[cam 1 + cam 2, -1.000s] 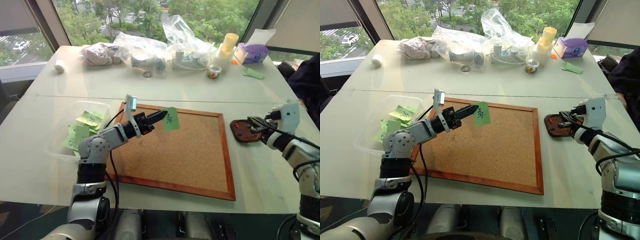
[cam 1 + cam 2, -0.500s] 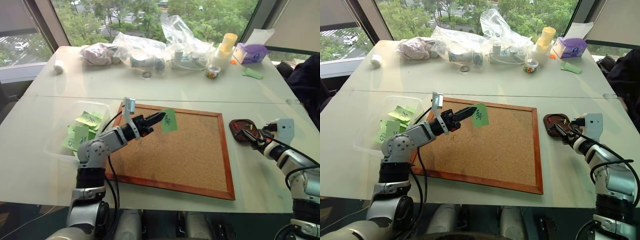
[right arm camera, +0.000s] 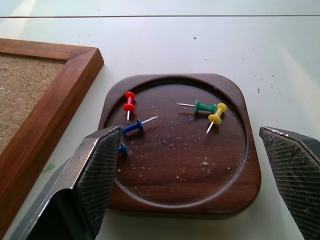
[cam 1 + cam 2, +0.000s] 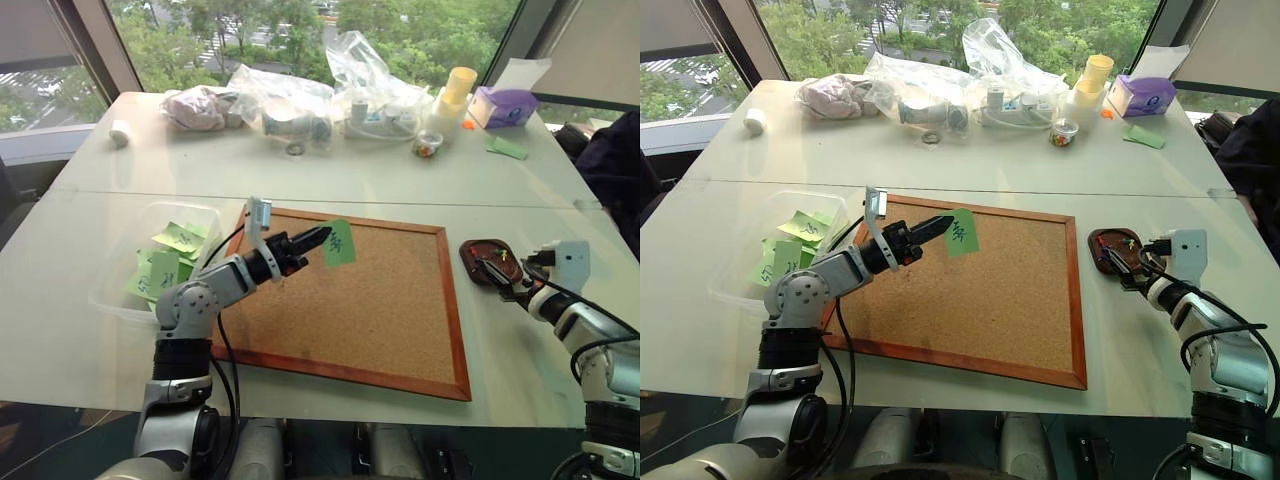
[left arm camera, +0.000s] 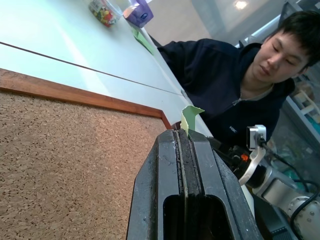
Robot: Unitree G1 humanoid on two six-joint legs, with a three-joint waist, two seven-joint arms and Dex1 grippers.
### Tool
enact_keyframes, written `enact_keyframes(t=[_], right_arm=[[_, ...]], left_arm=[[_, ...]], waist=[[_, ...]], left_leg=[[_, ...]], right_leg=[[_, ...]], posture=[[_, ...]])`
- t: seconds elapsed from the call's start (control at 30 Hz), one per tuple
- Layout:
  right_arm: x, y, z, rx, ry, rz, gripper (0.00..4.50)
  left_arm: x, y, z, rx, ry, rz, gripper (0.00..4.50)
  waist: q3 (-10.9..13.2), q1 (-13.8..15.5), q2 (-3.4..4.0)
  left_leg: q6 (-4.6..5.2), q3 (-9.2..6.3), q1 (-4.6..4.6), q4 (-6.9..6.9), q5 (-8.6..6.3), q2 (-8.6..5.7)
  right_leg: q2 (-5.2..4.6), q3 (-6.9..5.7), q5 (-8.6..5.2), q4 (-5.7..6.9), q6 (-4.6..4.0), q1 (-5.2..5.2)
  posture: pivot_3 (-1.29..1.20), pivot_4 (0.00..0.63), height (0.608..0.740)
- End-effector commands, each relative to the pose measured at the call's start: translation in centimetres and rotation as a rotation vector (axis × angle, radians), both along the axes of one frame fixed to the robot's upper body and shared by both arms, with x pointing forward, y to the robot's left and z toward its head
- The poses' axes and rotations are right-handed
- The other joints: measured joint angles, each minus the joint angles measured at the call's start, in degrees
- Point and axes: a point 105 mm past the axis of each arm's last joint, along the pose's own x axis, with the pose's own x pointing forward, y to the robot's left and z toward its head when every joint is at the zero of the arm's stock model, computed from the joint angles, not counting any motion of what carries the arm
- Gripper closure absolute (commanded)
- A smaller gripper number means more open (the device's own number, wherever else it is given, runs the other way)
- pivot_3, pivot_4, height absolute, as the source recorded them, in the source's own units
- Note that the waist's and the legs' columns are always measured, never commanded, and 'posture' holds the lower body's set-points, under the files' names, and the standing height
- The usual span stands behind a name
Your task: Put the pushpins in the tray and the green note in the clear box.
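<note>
Green note [image 4: 339, 243] is pinched by one edge between the pressed-together fingers of the left gripper [image 4: 318, 238], held in the air over the far-middle part of the corkboard [image 4: 360, 310], scribbled face toward the camera — in the left wrist view only a sliver of it [image 5: 188, 116] sticks up past the closed fingertips. Clear box [image 4: 205, 214] sits on the table just left of the corkboard, with several more green sticky notes [image 4: 165, 255] inside it. Tray [image 3: 252, 170] is on the table just right of the corkboard's far-right corner, apart from the frame. Pushpins lie in it: a red pushpin [image 3: 129, 100], a blue pushpin [image 3: 135, 126] beside it, a green pushpin [image 3: 202, 106] and a yellow pushpin [image 3: 216, 114] touching each other, plus another blue head partly hidden behind one finger. Right gripper [image 3: 192, 187] hangs at the near-right side of the tray, fingers [image 3: 97, 172] spread wide on either side of it, nothing between them. Far side of the table: clear plastic bags [image 4: 352, 62], a small jar of coloured pins [image 4: 428, 144], a purple tissue box [image 4: 508, 104], a green paper slip [image 4: 507, 147]. A person in a dark top [image 5: 220, 75] sits at the right of the table.
</note>
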Motion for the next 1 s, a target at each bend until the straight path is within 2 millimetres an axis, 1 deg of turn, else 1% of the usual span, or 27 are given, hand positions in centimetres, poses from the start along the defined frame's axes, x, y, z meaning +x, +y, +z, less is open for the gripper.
enact_keyframes(t=[0.03,0.1,0.13,0.17,0.23,0.33,0.37,0.4,0.47,0.53,0.6,0.63,0.67,0.7,0.8,0.93,1.0], right_arm=[[-0.1,-0.3,1.4,0.026,-0.066,-0.011,0.02],[0.1,0.2,2.5,0.031,-0.097,0.014,0.02],[0.1,1.0,3.5,0.047,-0.121,0.053,0.02],[0.1,2.0,4.3,0.054,-0.139,0.098,0.02],[-0.2,4.5,5.9,0.067,-0.159,0.219,0.02],[-1.0,8.1,7.1,0.053,-0.149,0.399,0.02],[-1.4,9.9,7.6,0.048,-0.142,0.489,0.02],[-1.7,11.0,7.9,0.046,-0.136,0.547,0.02],[-2.7,14.0,8.7,0.052,-0.119,0.718,0.02],[-3.4,15.6,9.1,0.057,-0.101,0.816,0.02],[-3.7,17.4,9.6,0.050,-0.093,0.928,0.02],[-3.8,18.0,9.8,0.047,-0.090,0.971,0.02],[-3.8,18.4,9.9,0.045,-0.087,0.995,0.02],[-3.7,18.8,10.0,0.038,-0.090,1.018,0.02],[-3.0,19.5,10.2,0.027,-0.100,1.060,0.02],[-2.4,20.1,10.1,0.019,-0.101,1.096,0.02],[-2.3,20.3,10.0,0.013,-0.100,1.115,0.02]], left_arm=[[-0.2,-0.2,1.2,-0.016,-0.054,0.000,4.50],[-0.1,0.0,1.3,-0.016,-0.054,0.003,4.50],[-0.2,0.1,1.3,-0.013,-0.056,0.005,4.50],[-0.1,0.3,1.3,-0.010,-0.058,0.008,4.50],[-0.1,0.8,1.6,0.006,-0.076,0.021,4.50],[-0.2,1.3,2.6,0.036,-0.130,0.030,4.50],[-0.3,1.5,3.3,0.066,-0.168,0.037,4.50],[-0.3,1.7,3.7,0.086,-0.194,0.042,4.50],[-0.7,2.6,5.4,0.143,-0.278,0.067,4.50],[-1.1,3.3,6.6,0.176,-0.328,0.089,4.50],[-1.5,5.5,7.9,0.232,-0.374,0.146,4.50],[-1.8,6.6,8.4,0.265,-0.394,0.172,4.50],[-2.0,7.3,8.7,0.286,-0.405,0.186,4.50],[-2.3,8.3,9.3,0.299,-0.411,0.211,4.50],[-2.9,10.7,10.6,0.323,-0.424,0.274,4.50],[-3.5,11.9,10.8,0.347,-0.414,0.305,4.50],[-4.1,13.1,10.5,0.383,-0.396,0.328,4.50]], waist=[[0.00,-0.03,0.00],[0.00,-0.03,0.01],[0.00,-0.04,0.01],[0.00,-0.08,0.02],[0.00,-0.24,0.03],[0.00,-0.22,0.03],[0.00,-0.20,0.03],[0.01,-0.18,0.02],[0.01,-0.20,0.01],[0.01,-0.19,0.01],[0.01,-0.15,0.01],[0.02,-0.22,-0.01],[0.02,-0.31,-0.01],[0.03,-0.36,-0.01],[0.03,-0.27,-0.02],[0.03,0.20,-0.03],[0.05,0.08,-0.06]], left_leg=[[0.00,0.00,0.01,0.00,0.00,0.00],[-0.01,0.00,0.02,0.00,0.01,0.01],[-0.02,0.00,0.02,0.00,0.01,0.01],[-0.02,-0.01,0.02,0.00,0.01,0.01],[-0.02,-0.03,0.02,0.00,0.01,0.04],[-0.03,-0.09,0.02,-0.01,0.02,0.08],[-0.03,-0.10,0.02,-0.01,0.02,0.08],[-0.03,-0.12,0.02,-0.01,0.02,0.08],[-0.03,-0.17,0.02,0.00,0.01,0.08],[-0.02,-0.19,0.01,-0.01,0.01,0.08],[-0.02,-0.22,0.01,0.00,0.01,0.09],[-0.02,-0.22,0.02,-0.01,0.01,0.09],[-0.01,-0.22,0.01,-0.01,0.00,0.10],[-0.01,-0.23,0.00,-0.02,0.00,0.11],[0.00,-0.23,-0.01,-0.02,0.00,0.12],[0.03,-0.24,-0.02,0.00,-0.02,0.09],[0.04,-0.24,-0.03,0.00,-0.02,0.09]], right_leg=[[0.00,0.00,0.00,0.01,0.00,0.00],[0.01,0.00,0.00,0.01,0.00,0.00],[0.02,0.00,0.00,0.01,0.00,0.00],[0.02,0.00,0.00,0.01,0.00,0.00],[0.03,0.00,0.00,0.02,0.00,0.00],[0.07,0.00,0.00,0.01,0.00,-0.01],[0.07,0.00,0.00,0.01,0.00,0.00],[0.07,0.00,0.00,0.00,0.00,0.01],[0.07,0.01,0.00,0.01,-0.01,0.00],[0.07,0.01,0.00,0.01,-0.02,-0.02],[0.06,0.01,0.00,0.01,-0.02,-0.01],[0.05,0.01,0.00,0.00,-0.02,-0.01],[0.04,0.01,0.00,0.01,-0.03,-0.03],[0.05,0.01,0.00,0.02,-0.03,-0.05],[0.05,0.01,0.00,0.02,-0.04,-0.06],[-0.04,0.00,0.00,0.02,-0.03,-0.02],[-0.07,0.00,0.00,0.02,-0.03,-0.02]], posture=[[0.00,0.150,0.740],[0.00,0.150,0.740],[0.00,0.150,0.740],[0.00,0.150,0.740],[0.00,0.150,0.740],[0.00,0.150,0.740],[0.00,0.150,0.740],[0.00,0.150,0.740],[0.00,0.150,0.740],[0.00,0.150,0.740],[0.00,0.150,0.740],[0.00,0.150,0.740],[0.00,0.150,0.740],[0.00,0.150,0.740],[0.00,0.150,0.740],[0.00,0.150,0.740],[0.00,0.150,0.740]])
